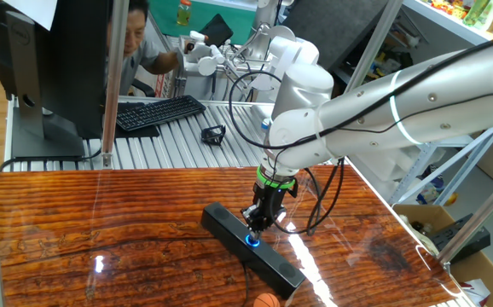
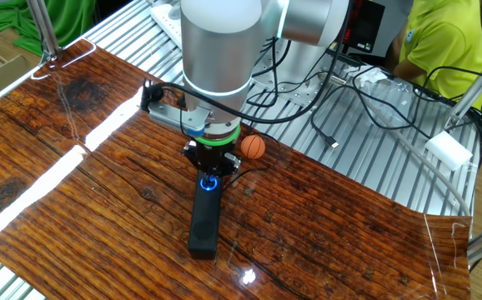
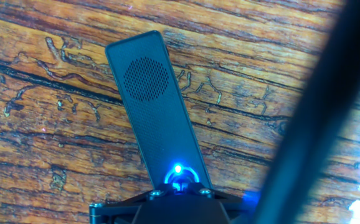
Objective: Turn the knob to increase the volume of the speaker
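Gripping stage: my fingers (image 1: 255,225) are down at the knob (image 1: 252,240); I cannot tell if they are closed on it or only around it.
Knob place: middle of the speaker (image 1: 272,264), blue ring glowing (image 3: 178,172).
Next move: I judge a firm hold, then a pure twist without pushing sideways.
Room: the surface (image 2: 74,217) has a black cable by the bar; an orange ball (image 2: 253,147) lies near it.

Speaker (image 3: 158,115): matt black, perforated round grille. Table (image 2: 74,208): glossy grained wood, glare streaks. Arm (image 1: 383,107): smooth white shell.
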